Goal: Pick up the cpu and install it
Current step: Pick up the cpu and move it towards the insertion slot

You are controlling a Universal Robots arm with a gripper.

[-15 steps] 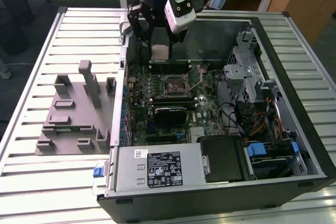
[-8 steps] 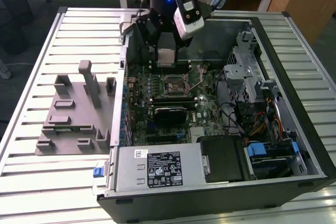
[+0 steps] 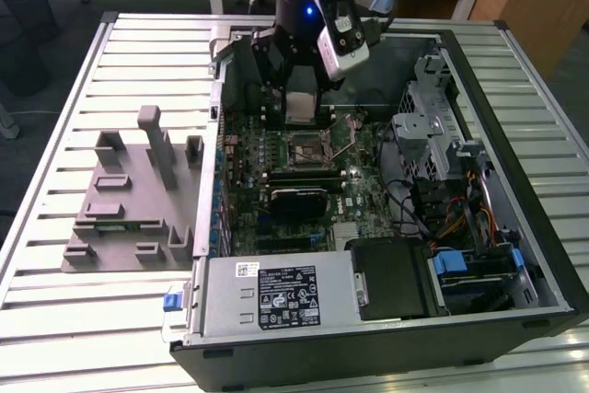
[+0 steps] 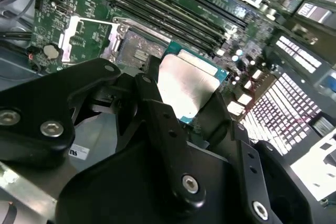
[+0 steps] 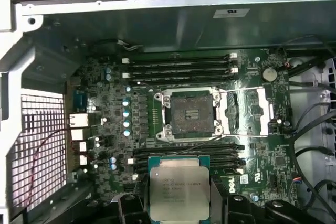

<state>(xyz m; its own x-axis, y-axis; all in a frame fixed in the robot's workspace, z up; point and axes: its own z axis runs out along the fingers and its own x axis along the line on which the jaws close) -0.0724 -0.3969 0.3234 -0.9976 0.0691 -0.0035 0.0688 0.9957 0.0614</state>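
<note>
Matte black jaws clamp the flat, brushed-silver cpu [image 5: 179, 191] — near the square socket [image 5: 190, 113].

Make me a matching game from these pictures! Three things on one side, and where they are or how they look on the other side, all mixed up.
Things:
1. chip
2. socket
3. grey tray

Places or states:
A. on the table, outside the computer case
B. empty, on the green board
C. held in the gripper, above the board

Pairs: 1-C, 2-B, 3-A
</note>
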